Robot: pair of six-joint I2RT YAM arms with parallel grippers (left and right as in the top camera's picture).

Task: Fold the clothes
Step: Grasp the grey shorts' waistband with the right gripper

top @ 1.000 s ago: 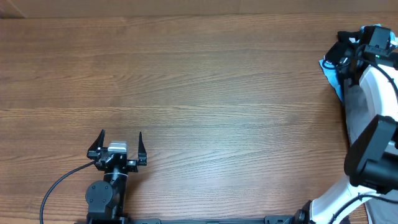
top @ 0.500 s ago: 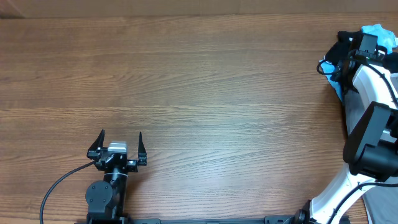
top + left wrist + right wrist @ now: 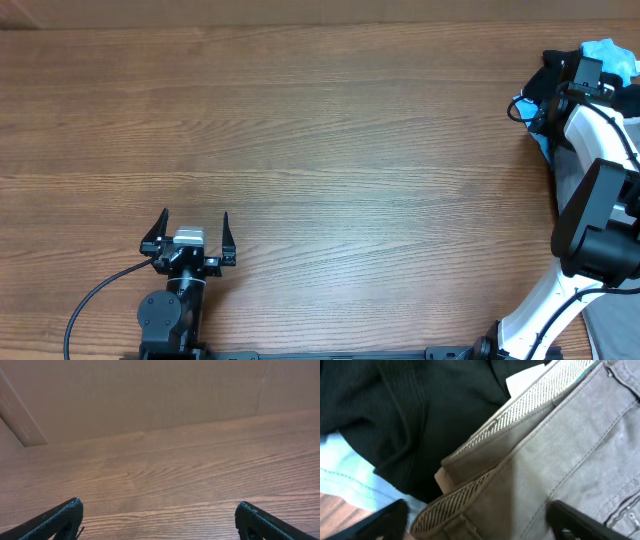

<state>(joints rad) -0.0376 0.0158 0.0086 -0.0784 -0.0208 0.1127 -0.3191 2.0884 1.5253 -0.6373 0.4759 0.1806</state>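
Two black two-finger tools were in view, well apart from each other at opposite sides of the brown wood-grain desk [image 3: 350,130]. On the near left edge, the left tool [image 3: 195,214] pointed away across the bare wood with its fingers spread wide and nothing between them; its wrist view showed only the two dark fingertips low in the corners, the desk surface, and a plain tan wall behind it. On the far right, the white and black right arm [image 3: 600,150] reached up to a heap of clothing at the desk's right edge. The right tool [image 3: 477,510] hung over that heap with its fingers standing apart, one at each lower corner of its wrist view, and the cloth lay beneath and between them; whether the fingers touched the fabric could not be told. The medium-grey cotton trousers [image 3: 560,450] filled the right and lower part of that view, lying crumpled with the waistband turned open, so that its pale woven lining and stitched seams showed. They rested against a black ribbed garment [image 3: 395,410] at the upper left, and a light-blue garment [image 3: 345,475] lay below the black one, touching the wood. From overhead, the grey cloth lay mostly hidden under the right arm, and a light-blue fold showed at the top right corner.
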